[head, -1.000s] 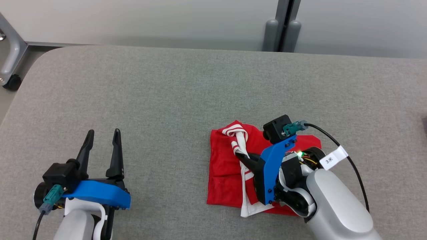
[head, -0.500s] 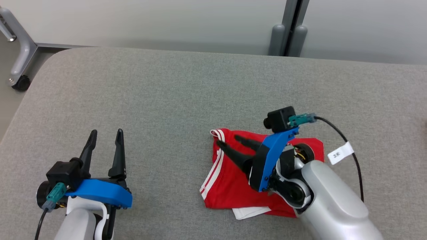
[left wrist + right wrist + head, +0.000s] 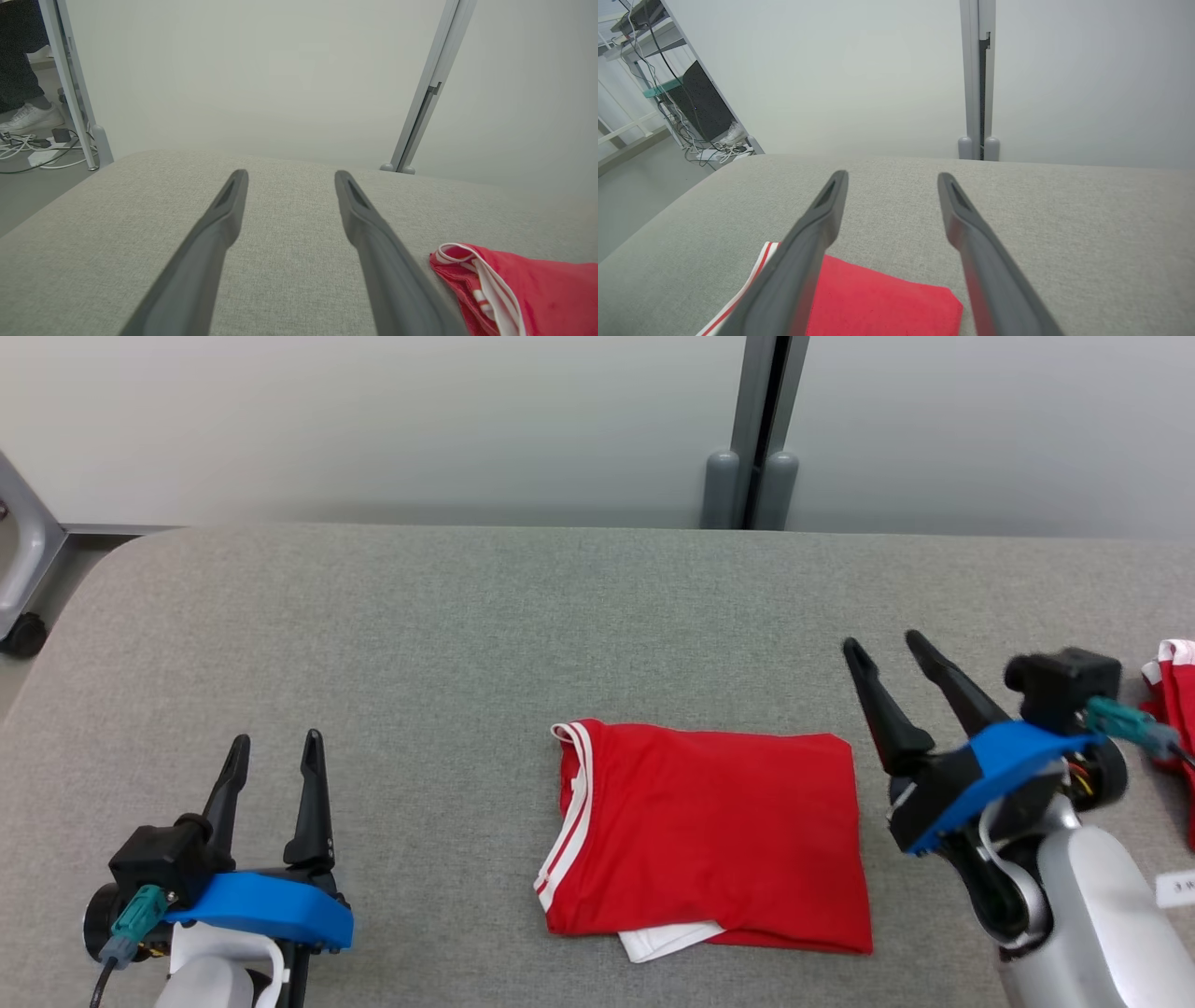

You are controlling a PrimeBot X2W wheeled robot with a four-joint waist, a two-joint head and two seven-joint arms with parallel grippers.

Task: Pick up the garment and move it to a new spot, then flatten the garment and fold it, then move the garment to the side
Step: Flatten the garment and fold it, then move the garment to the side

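A red garment (image 3: pixel 709 835), folded into a neat rectangle, lies flat on a grey bench (image 3: pixel 467 616), a little right of centre in the head view. Its long axis runs side to side across the bench. The short edge with white stripes points toward the robot's left, and the plain folded edge faces right. A white scrap (image 3: pixel 667 941) sticks out from under the near edge.

Just beside the garment's right edge hangs the right gripper (image 3: pixel 880 640), fingers spread apart and holding nothing, tilted away and slightly left. From its wrist camera, the right gripper (image 3: pixel 892 175) looks across the garment's far corner (image 3: pixel 878 303).

Well apart on the left, the left gripper (image 3: pixel 277 737) is also spread and empty, pointing away from the robot. Its wrist camera catches the garment's striped end (image 3: pixel 537 289) at the lower right.

Another red cloth (image 3: pixel 1174 709) shows at the bench's right edge. Behind stands a pale wall with a grey post (image 3: pixel 752 429)
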